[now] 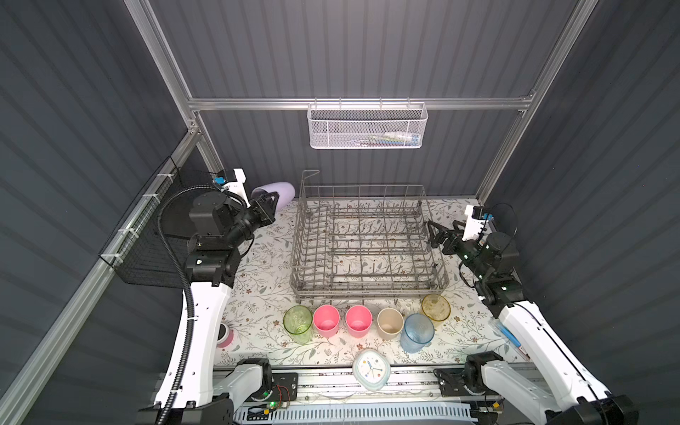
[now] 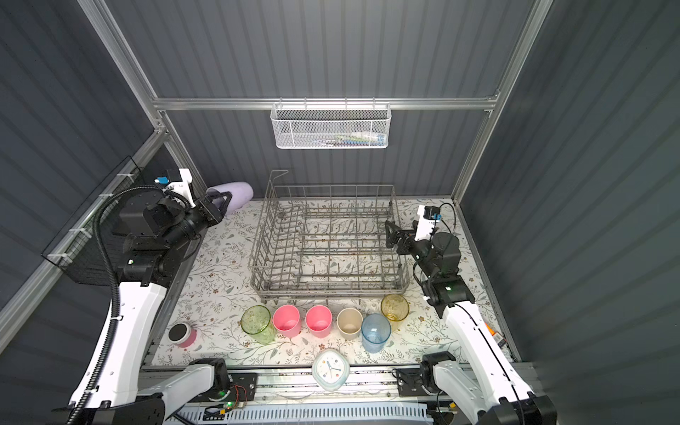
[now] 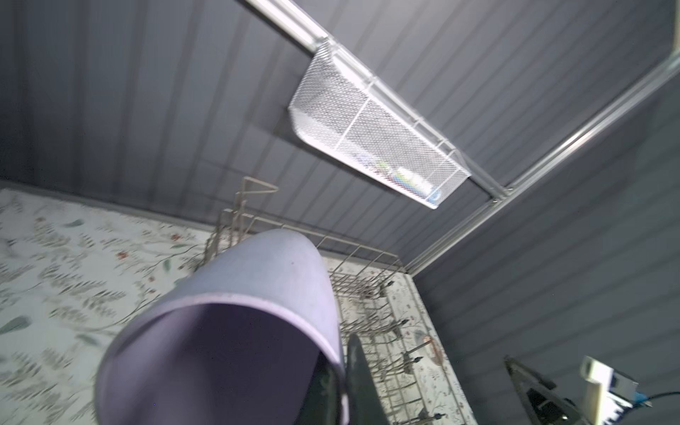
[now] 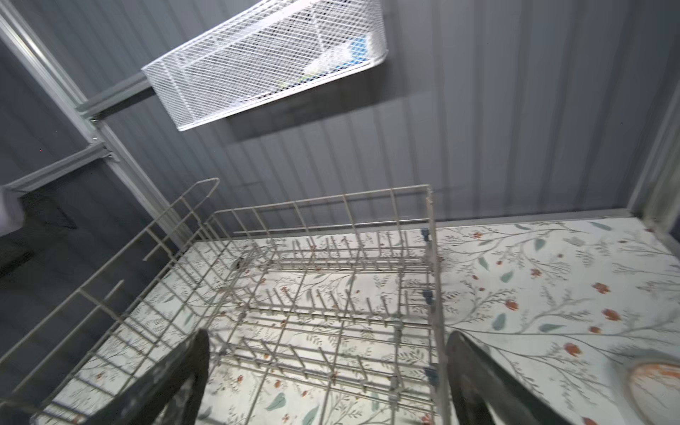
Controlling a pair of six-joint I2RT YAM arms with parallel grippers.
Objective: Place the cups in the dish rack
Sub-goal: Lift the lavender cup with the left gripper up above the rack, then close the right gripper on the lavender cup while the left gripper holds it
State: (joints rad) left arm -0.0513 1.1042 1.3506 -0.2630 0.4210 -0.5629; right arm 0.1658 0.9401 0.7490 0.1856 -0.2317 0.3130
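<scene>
Left gripper (image 1: pixel 273 204) clamps the light, stiff-looking lavender plastic tumbler (image 1: pixel 282 191) by its rim beside the grey wire dish rack (image 1: pixel 368 285); right gripper (image 1: pixel 432 235) gapes empty.

The large grey wire dish rack (image 1: pixel 364 290) stands toward the floral-print surface's (image 1: pixel 265 257) back edge. Before it stand, left to right, the translucent green cup (image 1: pixel 298 323), an opaque pink cup (image 1: pixel 326 321), a second pink cup (image 1: pixel 358 321), the beige cup (image 1: pixel 390 323), the translucent blue cup (image 1: pixel 417 333) and the translucent yellow cup (image 1: pixel 436 307). The lavender cup (image 1: pixel 278 192) hangs in the left pincer (image 1: pixel 271 201) off the rack's back left corner.
</scene>
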